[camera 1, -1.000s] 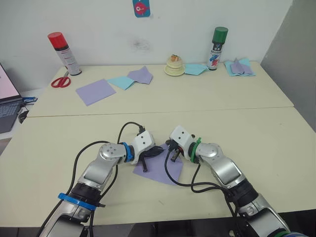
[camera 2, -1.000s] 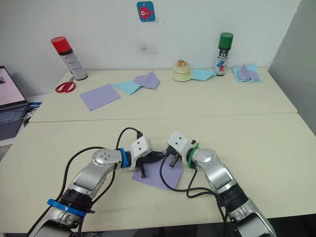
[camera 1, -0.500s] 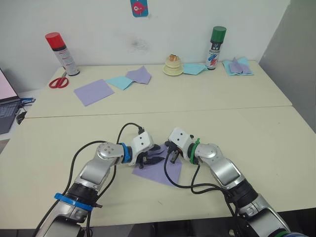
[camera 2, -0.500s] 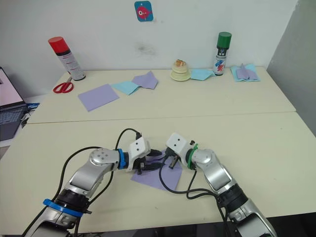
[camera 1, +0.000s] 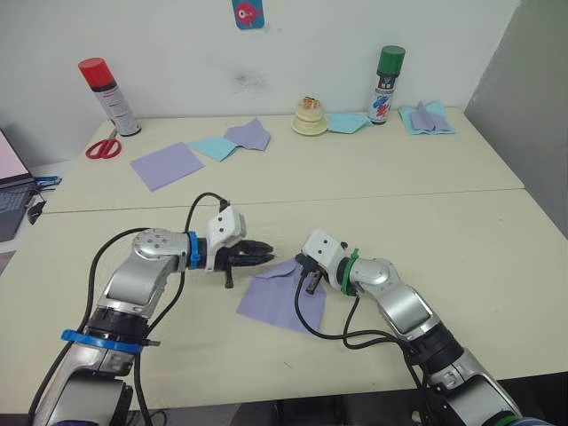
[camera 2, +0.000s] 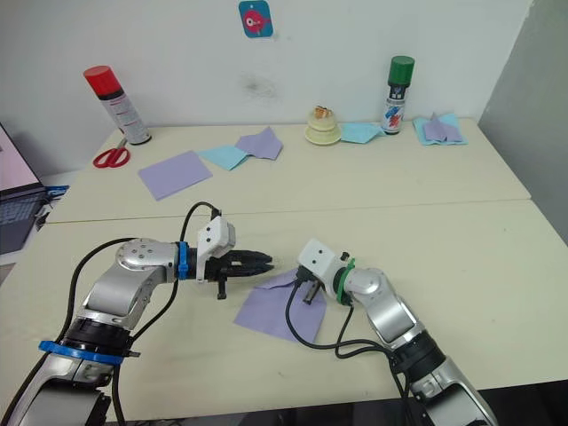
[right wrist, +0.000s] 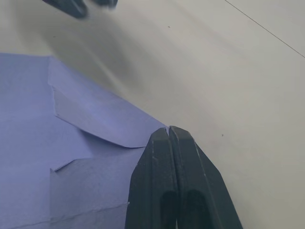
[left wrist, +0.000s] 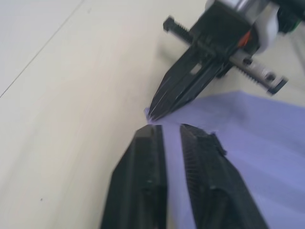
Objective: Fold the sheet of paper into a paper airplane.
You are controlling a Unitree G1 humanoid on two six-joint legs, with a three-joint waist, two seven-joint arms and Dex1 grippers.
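The sheet of paper (camera 1: pixel 277 303) is lavender and lies flat on the near table between my two arms, with a folded flap showing near one corner (right wrist: pixel 95 119). My right gripper (camera 1: pixel 310 282) is shut on the sheet's upper right corner, its tips pressed together (right wrist: pixel 167 131). My left gripper (camera 1: pixel 269 257) hovers just left of the sheet's top corner. Its fingers (left wrist: pixel 147 143) stand a narrow gap apart with nothing between them, pointing at the tips of the right gripper (left wrist: pixel 155 113).
On the far table are a red-capped spray can (camera 1: pixel 105 84), scissors (camera 1: pixel 102 146), a smooth lavender square (camera 1: pixel 166 164), light-blue (camera 1: pixel 216 147) and lavender (camera 1: pixel 250 135) papers, a cream object (camera 1: pixel 310 118), a green-capped can (camera 1: pixel 386 73) and a paper pile (camera 1: pixel 428 118). A laptop (camera 1: pixel 9 182) sits at the left edge.
My left gripper has drawn back to the left, off the sheet, and now points at its corner from outside. The right gripper stays on the corner.
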